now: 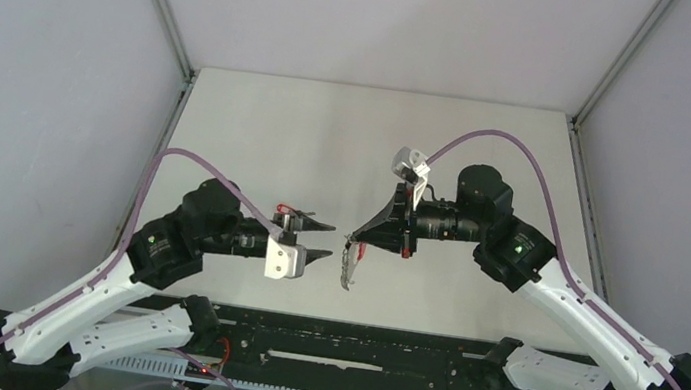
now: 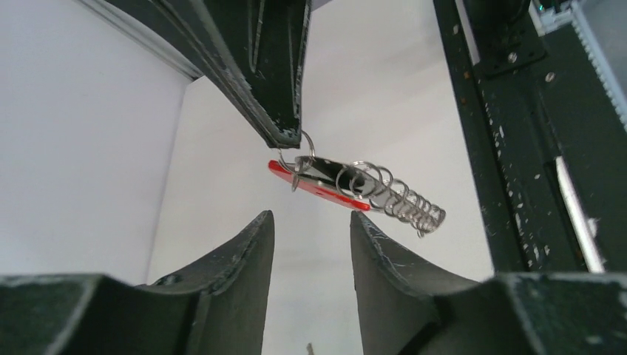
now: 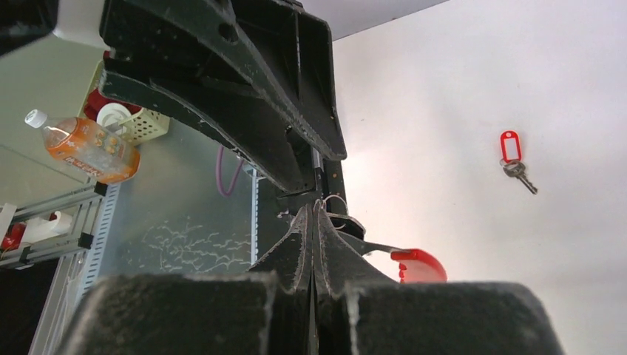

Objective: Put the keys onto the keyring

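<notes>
My right gripper [image 1: 357,236] [image 3: 312,208] is shut on a small metal ring of the keyring [image 1: 347,266] and holds it in the air over the table. The keyring hangs below the fingertips: a red arc [image 2: 314,189] [image 3: 420,265] and a row of small metal loops [image 2: 403,201]. A black key head [image 2: 325,168] sits on it. My left gripper [image 1: 323,242] [image 2: 310,218] is open and empty, just left of the keyring and not touching it. The key with the red tag [image 3: 515,157] [image 1: 287,209] lies on the table, behind the left gripper.
A black rail [image 1: 350,357] runs along the table's near edge between the arm bases. Off the table, the right wrist view shows an orange bottle [image 3: 85,144] and a pale basket [image 3: 144,126]. Grey walls enclose the table on three sides.
</notes>
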